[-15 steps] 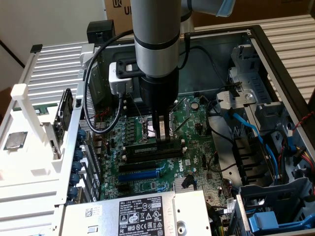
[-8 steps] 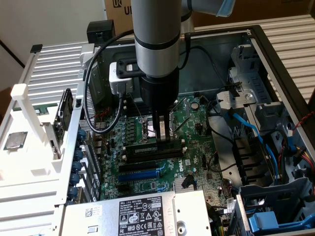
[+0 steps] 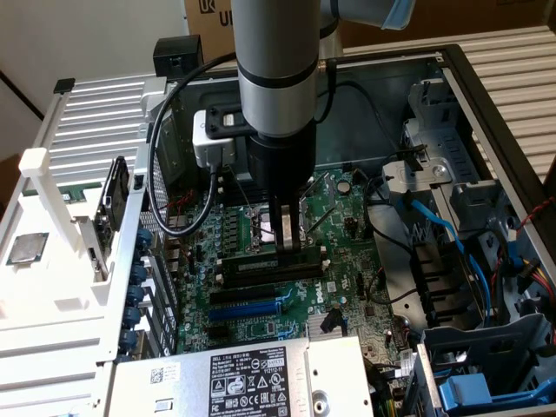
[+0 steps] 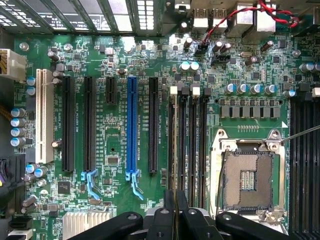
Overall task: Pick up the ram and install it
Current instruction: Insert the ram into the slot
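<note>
Green board and black chips marked the ram point(image 3: 265, 264) as it stood on edge along a memory slot. In the exterior view it sat at six o'clock of the empty CPU socket point(image 3: 261, 222), with the blue expansion slot point(image 3: 248, 306) at six o'clock of it in turn. My claw point(image 3: 287, 246) came straight down on it near its middle, and the fingers were drawn close and pinched on the stick's upper edge. From the wrist, the ram point(image 4: 174, 145) showed as a thin line over the bank's slot farthest from the socket point(image 4: 248, 177), running away from my claw point(image 4: 175, 202) towards a white end clip point(image 4: 173, 90). I could not tell whether it was fully seated. I judged that doing this well meant holding the stick upright and square to the slot and pushing evenly, so neither end dipped first. It also meant keeping off the neighbouring slots and the socket's pins.
</note>
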Controlling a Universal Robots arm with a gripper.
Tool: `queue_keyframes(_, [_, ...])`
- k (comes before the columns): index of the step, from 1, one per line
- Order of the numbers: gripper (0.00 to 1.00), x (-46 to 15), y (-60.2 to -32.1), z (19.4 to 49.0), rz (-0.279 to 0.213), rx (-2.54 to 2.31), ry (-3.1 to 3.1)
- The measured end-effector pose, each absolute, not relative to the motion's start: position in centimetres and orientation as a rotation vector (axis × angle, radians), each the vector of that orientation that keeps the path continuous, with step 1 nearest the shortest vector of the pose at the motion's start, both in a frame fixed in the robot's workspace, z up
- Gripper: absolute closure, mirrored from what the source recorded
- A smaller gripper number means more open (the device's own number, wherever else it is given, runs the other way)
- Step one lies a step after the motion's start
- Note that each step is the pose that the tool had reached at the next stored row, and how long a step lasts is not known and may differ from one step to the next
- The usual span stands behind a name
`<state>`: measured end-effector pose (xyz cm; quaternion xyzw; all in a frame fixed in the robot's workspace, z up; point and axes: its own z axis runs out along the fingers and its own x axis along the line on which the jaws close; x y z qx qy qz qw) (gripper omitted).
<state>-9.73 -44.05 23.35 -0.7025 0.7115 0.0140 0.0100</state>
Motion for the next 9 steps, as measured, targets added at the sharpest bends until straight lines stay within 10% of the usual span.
queue_keyframes(9, [0.87,-9.79,-44.04,23.29,0.038,-2.194,2.222])
